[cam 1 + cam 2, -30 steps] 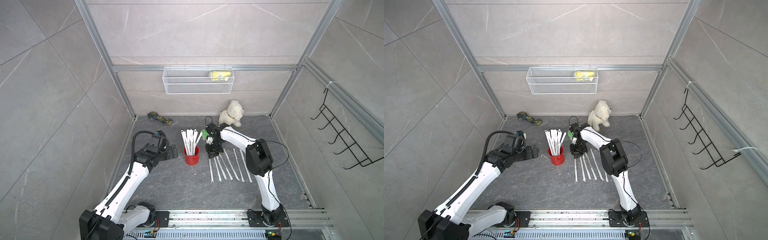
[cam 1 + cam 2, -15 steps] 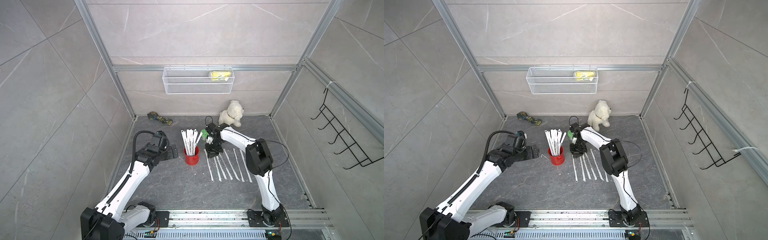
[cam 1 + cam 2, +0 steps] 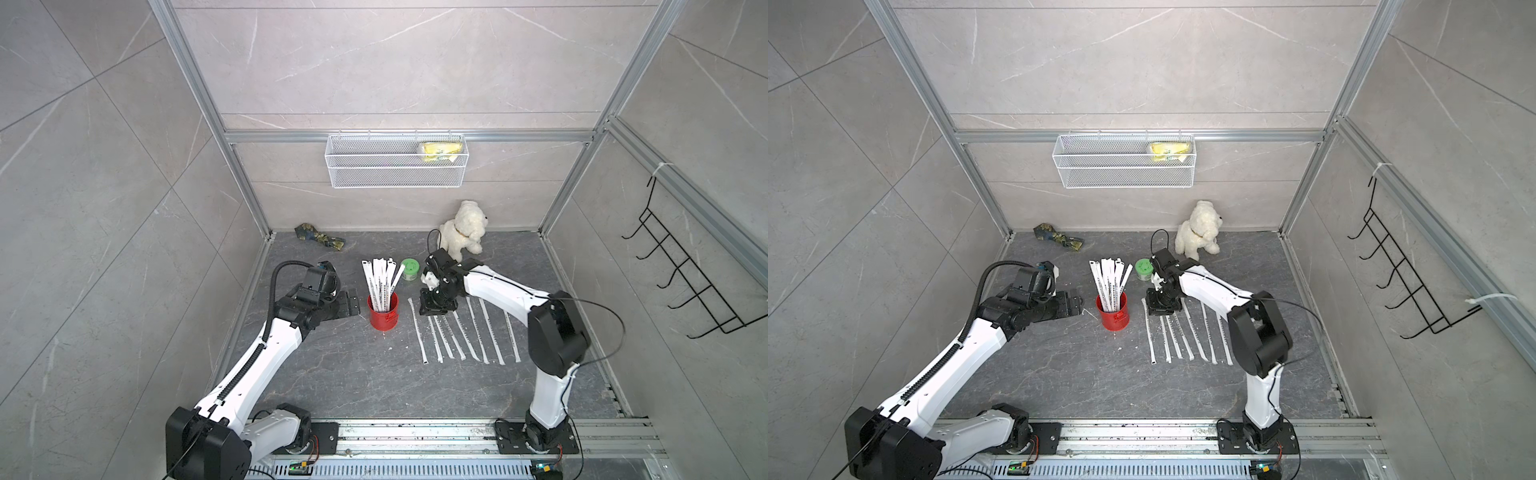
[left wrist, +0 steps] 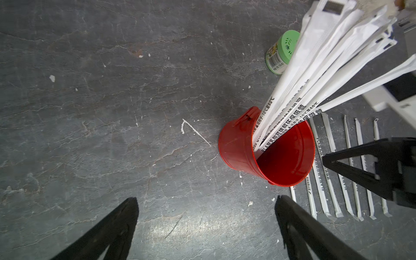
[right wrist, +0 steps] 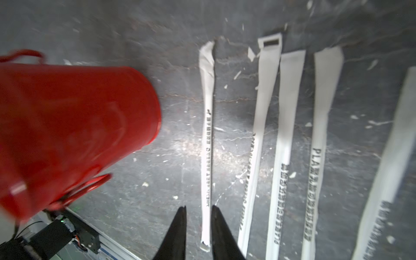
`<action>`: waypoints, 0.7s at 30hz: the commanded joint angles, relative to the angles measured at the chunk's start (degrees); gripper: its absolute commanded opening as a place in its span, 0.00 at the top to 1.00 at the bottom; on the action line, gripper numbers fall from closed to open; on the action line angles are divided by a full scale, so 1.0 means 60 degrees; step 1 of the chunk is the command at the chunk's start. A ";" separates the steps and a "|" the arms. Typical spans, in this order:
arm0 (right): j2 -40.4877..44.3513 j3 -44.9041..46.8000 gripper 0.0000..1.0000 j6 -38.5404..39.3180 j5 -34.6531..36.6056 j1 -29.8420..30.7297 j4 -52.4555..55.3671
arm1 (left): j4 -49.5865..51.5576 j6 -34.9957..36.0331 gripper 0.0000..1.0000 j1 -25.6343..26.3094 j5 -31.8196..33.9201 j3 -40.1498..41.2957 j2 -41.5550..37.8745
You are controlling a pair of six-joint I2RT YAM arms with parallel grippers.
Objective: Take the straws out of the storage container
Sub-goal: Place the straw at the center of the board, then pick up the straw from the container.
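- Currently, the right fingers [image 5: 177, 236] stand a little apart and point down at the surface [image 3: 332, 374]. One loose straw [image 5: 207, 135] lies flat on the surface below them, so nothing is clamped.
- The left fingers [image 4: 119, 222] stand wide apart and empty. They are held fairly high and aimed towards the storage container [image 3: 383, 313].
- The laid-out straws [image 3: 457, 332] lie flat in a parallel row without crossing. Their long axes run from under the right fingers back towards the robot's base.
- The standing straws [image 3: 380, 282] remain in the storage container. They are close to upright and fanned at the top, reaching well above its rim. The task is judged part done.
- The governing relation is that the storage container stands just beside the right fingers, on their side facing the left arm, with only the loose straw between.
- The tops of the standing straws sit higher than the right fingertips. The next pick is therefore judged to need a rise and a sideways reach, closing across a near-vertical axis.
- The storage container also sits just beyond one left fingertip, off the centre line between the left fingers.
- Which arm is nearer cannot be told with confidence.
- Risks are judged to be tipping the storage container and knocking the green-lidded jar [image 3: 409, 269] just behind the bundle.
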State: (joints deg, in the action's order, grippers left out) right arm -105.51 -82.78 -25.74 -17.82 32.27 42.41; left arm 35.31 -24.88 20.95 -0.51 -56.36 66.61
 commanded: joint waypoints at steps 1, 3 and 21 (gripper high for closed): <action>0.0994 0.0657 0.71 -0.0166 0.0068 0.0219 -0.1571 | -0.0385 0.0141 0.02 -0.0020 -0.0639 -0.0548 0.0292; 0.1264 0.0876 0.68 -0.0053 0.0253 0.0371 -0.1725 | -0.0229 0.0187 0.06 -0.0020 -0.0676 -0.0917 0.0594; 0.2888 0.2414 0.45 0.0626 0.1531 0.1022 -0.2249 | 0.0033 -0.0253 0.43 0.0038 -0.1006 -0.2728 0.2864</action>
State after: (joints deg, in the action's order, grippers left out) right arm -89.95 -70.04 -23.70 -10.57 38.13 30.72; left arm 35.11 -26.02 20.99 -5.17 -70.24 83.33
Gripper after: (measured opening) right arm 0.549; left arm 0.582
